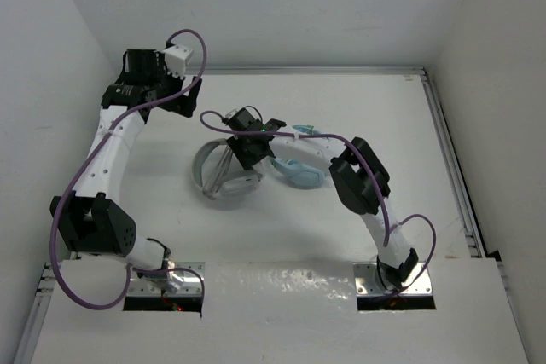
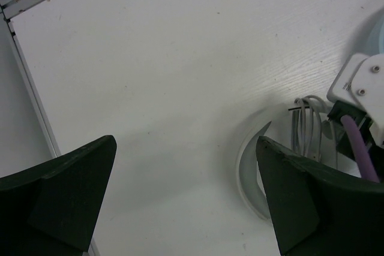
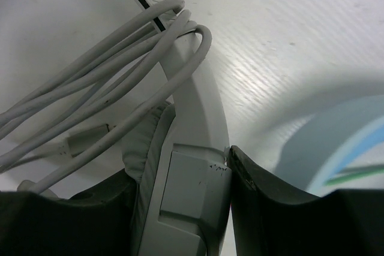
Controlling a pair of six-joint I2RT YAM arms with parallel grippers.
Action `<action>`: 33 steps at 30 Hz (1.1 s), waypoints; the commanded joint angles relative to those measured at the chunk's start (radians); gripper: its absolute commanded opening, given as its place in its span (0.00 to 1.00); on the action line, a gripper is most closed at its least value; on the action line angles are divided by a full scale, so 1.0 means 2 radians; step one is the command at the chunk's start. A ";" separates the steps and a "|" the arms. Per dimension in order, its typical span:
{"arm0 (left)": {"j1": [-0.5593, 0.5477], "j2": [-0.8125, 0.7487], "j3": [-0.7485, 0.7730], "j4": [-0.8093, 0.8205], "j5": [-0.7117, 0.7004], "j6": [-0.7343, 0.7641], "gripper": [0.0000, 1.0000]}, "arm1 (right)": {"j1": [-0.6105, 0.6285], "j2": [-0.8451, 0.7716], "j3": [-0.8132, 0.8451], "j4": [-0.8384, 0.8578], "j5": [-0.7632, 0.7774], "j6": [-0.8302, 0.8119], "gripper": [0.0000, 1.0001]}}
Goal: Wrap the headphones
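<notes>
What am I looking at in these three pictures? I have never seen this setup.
Two robot arms are bolted at the near edge of a white table. One picture looks down from above; the other two come from cameras on each wrist. The left end effector hangs open over bare table, far left. The right end effector is shut on the white-and-grey headphones, gripping the band beside an ear cup, as the right wrist view shows close up. Their whitish cable lies looped over the band. A second, light blue pair of headphones lies just to the right.

Headphones (image 1: pixel 223 175) partly hidden beneath right end effector (image 1: pixel 246 149); cable (image 3: pixel 90 88) cut by frame edge.
</notes>
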 commanded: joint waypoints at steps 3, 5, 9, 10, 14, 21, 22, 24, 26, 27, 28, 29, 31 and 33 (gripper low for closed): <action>0.011 -0.024 -0.002 0.011 0.009 0.005 1.00 | 0.007 -0.001 -0.012 0.063 -0.025 0.037 0.00; 0.012 -0.025 -0.005 0.013 0.008 0.005 1.00 | 0.007 0.000 -0.025 0.075 -0.037 0.044 0.00; 0.015 -0.026 -0.012 0.016 0.009 -0.001 1.00 | 0.007 0.002 -0.036 0.085 -0.048 0.054 0.26; 0.015 -0.025 -0.015 0.017 0.010 -0.003 1.00 | 0.007 0.001 -0.037 0.085 -0.050 0.052 0.46; 0.015 -0.025 -0.019 0.020 0.013 -0.003 1.00 | 0.007 -0.020 -0.049 0.088 -0.053 0.043 0.91; 0.015 -0.028 -0.022 0.020 0.010 -0.003 1.00 | 0.007 -0.093 -0.077 0.091 -0.044 0.007 0.99; 0.015 -0.028 -0.022 0.021 0.009 -0.003 1.00 | 0.007 -0.111 -0.078 0.084 -0.045 0.002 0.99; 0.015 -0.028 -0.024 0.021 0.008 -0.003 1.00 | 0.005 -0.130 -0.077 0.075 -0.047 -0.014 0.99; 0.015 -0.028 -0.025 0.023 0.008 -0.003 1.00 | -0.002 -0.160 -0.077 0.061 -0.058 -0.022 0.99; 0.027 -0.028 -0.026 0.023 0.008 -0.004 0.99 | -0.006 -0.169 -0.077 0.055 -0.067 -0.028 0.99; 0.029 -0.028 -0.028 0.025 0.008 -0.004 1.00 | -0.011 -0.179 -0.079 0.043 -0.077 -0.030 0.99; 0.029 -0.028 -0.029 0.026 0.007 -0.004 1.00 | -0.028 -0.200 -0.081 0.037 -0.102 -0.032 0.99; 0.032 -0.028 -0.038 0.029 0.005 -0.005 1.00 | -0.056 -0.225 -0.104 0.030 -0.127 -0.028 0.99; 0.042 -0.032 -0.054 0.036 0.006 -0.006 1.00 | -0.133 -0.273 -0.140 0.042 -0.146 0.000 0.99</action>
